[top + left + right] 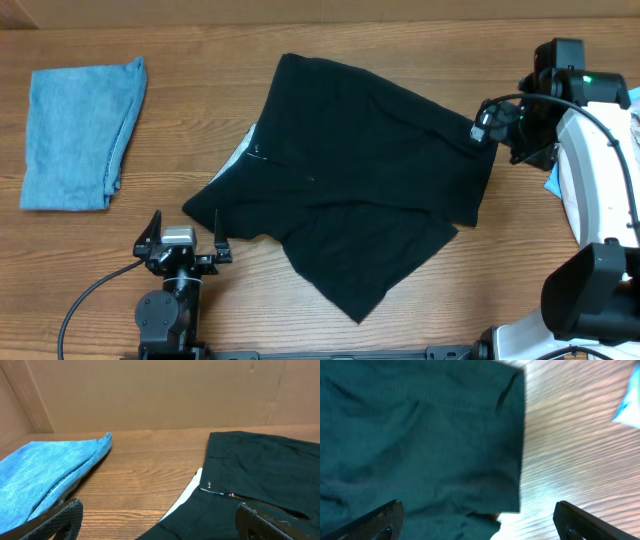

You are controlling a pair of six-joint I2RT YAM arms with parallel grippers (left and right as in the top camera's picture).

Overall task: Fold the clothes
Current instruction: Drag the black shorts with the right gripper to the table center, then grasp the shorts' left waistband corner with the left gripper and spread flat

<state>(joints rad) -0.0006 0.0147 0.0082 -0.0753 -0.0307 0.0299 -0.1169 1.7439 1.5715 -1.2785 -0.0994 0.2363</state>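
The wooden table (pixel 200 60) carried a folded blue denim piece (pixel 80 135) lying flat near its left edge, toward the far corner. Black shorts (pixel 350 190) lay spread and rumpled across the middle, reaching toward the right edge. A pale blue item (pixel 629 402) lay partly in view at that right edge.

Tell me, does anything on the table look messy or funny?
Yes. The black shorts lie crooked and rumpled, with white lining peeking out by the zipper. The blue cloth at the left looks neatly folded.
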